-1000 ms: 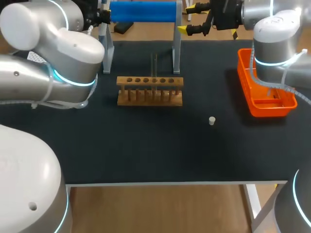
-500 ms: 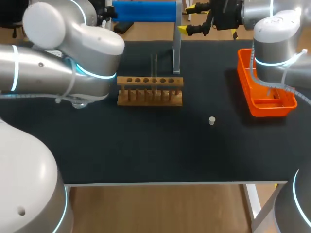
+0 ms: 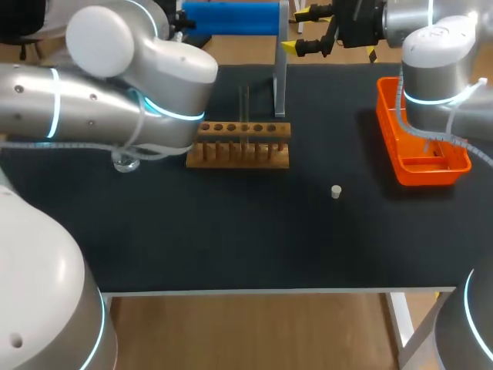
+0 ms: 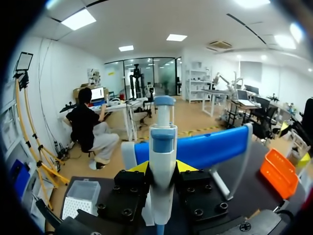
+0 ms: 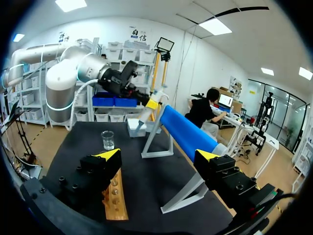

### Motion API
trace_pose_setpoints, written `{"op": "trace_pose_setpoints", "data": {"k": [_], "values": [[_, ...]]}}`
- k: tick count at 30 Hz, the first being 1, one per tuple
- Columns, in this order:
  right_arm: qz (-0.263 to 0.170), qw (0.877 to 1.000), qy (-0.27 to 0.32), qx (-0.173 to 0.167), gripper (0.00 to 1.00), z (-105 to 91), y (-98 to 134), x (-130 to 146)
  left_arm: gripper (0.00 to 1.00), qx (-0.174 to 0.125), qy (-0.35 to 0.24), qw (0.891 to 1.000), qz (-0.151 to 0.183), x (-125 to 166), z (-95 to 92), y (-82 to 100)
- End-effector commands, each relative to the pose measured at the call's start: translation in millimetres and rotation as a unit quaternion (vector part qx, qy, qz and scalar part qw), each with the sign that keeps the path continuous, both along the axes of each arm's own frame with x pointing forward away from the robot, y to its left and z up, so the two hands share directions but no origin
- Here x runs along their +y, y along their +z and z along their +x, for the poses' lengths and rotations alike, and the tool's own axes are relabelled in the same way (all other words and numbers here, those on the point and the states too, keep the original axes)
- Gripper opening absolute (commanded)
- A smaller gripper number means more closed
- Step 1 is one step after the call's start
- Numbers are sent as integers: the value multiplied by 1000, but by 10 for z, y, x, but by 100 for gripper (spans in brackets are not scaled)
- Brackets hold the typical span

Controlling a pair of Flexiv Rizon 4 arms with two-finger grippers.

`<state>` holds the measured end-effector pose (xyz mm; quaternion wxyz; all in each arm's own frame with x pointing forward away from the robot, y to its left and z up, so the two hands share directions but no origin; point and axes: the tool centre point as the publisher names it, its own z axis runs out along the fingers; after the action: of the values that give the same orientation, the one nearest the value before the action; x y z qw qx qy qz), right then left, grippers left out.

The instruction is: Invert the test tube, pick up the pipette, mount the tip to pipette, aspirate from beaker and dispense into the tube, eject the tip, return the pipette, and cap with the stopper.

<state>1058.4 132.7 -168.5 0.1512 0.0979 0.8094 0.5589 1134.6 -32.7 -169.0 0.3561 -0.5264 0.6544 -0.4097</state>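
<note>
Within my left gripper [image 4: 161, 169], clamped firm, the pipette [image 4: 162, 139] stands upright near the blue stand [image 4: 205, 149]. Judged light, rigid and smooth, so grip its thick body. Meanwhile my right gripper [image 5: 159, 156] is spread and empty.

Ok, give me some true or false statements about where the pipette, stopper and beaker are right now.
1. The left gripper is shut on the pipette. True.
2. The right gripper holds the stopper. False: it is open and empty; the stopper lies on the table.
3. The beaker sits in the bin. False: the beaker stands on the table, far from the bin.
4. The rack stands between beaker and bin. True.
</note>
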Motion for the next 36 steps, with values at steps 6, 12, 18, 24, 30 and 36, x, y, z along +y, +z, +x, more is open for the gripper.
{"op": "trace_pose_setpoints", "data": {"k": [6, 12, 18, 24, 30, 36], "values": [[-1, 1000, 1, 1, 100, 6, 4, -7, 0, 7, 25, 1000, 12, -54, 199, -24], [-1, 1000, 1, 1, 100, 6, 4, -7, 0, 13, 34, 999, 12, -41, 270, -57], [-1, 1000, 1, 1, 100, 6, 4, -7, 0, 20, 38, 999, 13, -40, 316, -92], [-1, 1000, 1, 1, 100, 6, 4, -7, 0, 30, 40, 999, 14, -47, 348, -156], [-1, 1000, 1, 1, 100, 6, 4, -7, 0, 38, 40, 998, 16, -65, 374, -209], [-1, 1000, 1, 1, 100, 6, 4, -7, 0, 44, 39, 998, 16, -80, 386, -258]]}}
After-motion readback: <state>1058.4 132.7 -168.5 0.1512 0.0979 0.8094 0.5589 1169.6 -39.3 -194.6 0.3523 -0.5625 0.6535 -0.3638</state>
